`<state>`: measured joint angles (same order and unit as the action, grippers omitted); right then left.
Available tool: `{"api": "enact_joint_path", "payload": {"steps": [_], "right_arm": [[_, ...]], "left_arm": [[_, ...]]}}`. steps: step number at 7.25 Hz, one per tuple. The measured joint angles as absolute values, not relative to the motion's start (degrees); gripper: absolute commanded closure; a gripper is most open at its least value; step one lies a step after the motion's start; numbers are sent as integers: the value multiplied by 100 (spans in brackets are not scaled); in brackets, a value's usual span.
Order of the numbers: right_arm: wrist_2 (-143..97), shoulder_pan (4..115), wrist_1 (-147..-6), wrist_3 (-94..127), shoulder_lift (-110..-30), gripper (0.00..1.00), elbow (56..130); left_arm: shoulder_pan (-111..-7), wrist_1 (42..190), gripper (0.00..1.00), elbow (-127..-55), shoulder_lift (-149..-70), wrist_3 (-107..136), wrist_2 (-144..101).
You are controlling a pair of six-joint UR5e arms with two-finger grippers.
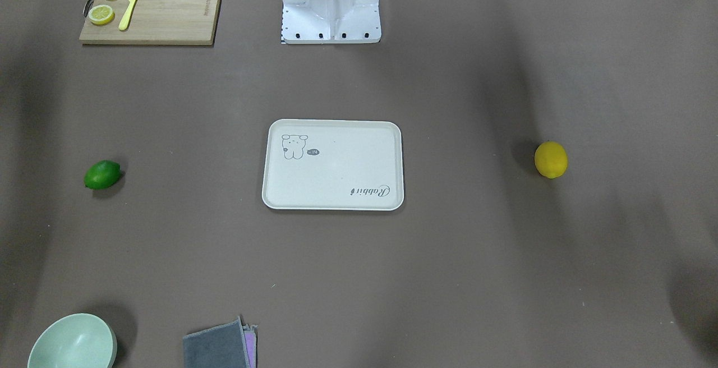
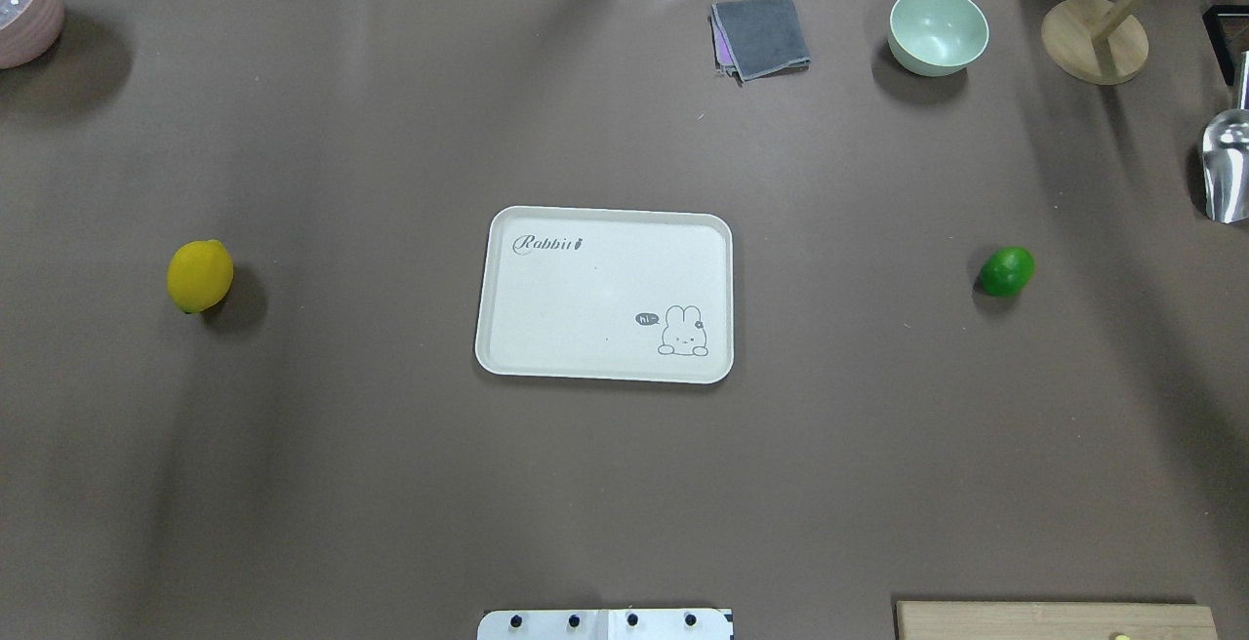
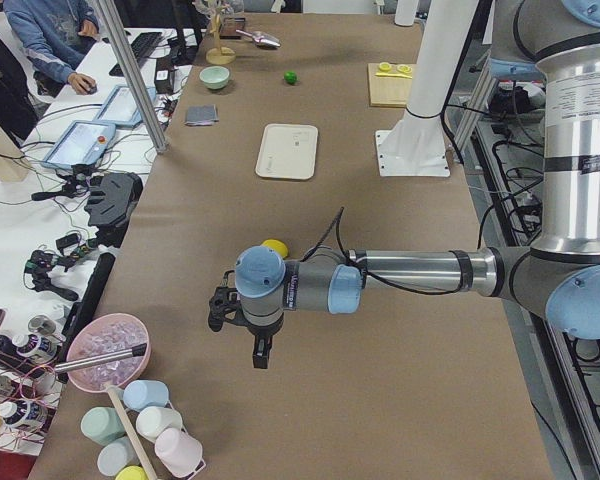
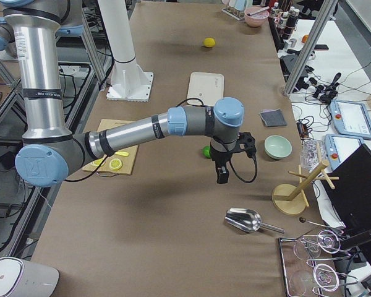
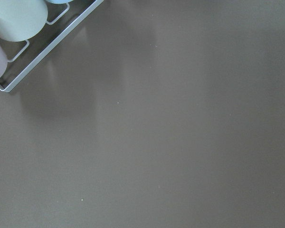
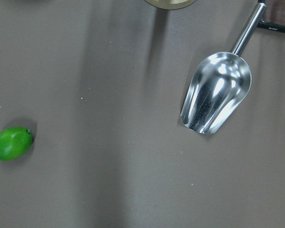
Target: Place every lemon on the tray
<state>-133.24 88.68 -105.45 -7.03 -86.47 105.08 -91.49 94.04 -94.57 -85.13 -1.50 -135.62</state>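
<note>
The cream-white tray (image 2: 605,294) lies empty at the table's middle. The yellow lemon (image 2: 199,275) lies on the table far to the tray's left in the overhead view; the green lemon (image 2: 1006,270) lies far to its right. My left gripper (image 3: 259,356) shows only in the exterior left view, hanging above the table a little past the yellow lemon (image 3: 274,245); I cannot tell if it is open or shut. My right gripper (image 4: 221,175) shows only in the exterior right view, above the table near the green lemon (image 4: 206,151); I cannot tell its state. The right wrist view shows the green lemon (image 6: 11,143) at its left edge.
A wooden cutting board (image 1: 151,9) with lemon slices and a yellow knife sits near the robot's right. A green bowl (image 2: 938,30), a grey cloth (image 2: 761,35), a wooden mug tree (image 2: 1093,40) and a metal scoop (image 6: 217,92) stand at the far right. A pink bowl (image 2: 24,1) is at the far left.
</note>
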Motion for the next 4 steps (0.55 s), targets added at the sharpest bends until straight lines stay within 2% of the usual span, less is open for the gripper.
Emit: {"api": "enact_joint_path", "payload": {"steps": [4], "right_arm": [[-13332, 8865, -10547, -677, -8611, 0, 10491]], "left_arm": [[-9154, 9398, 2, -9464, -8588, -805, -13543]]}}
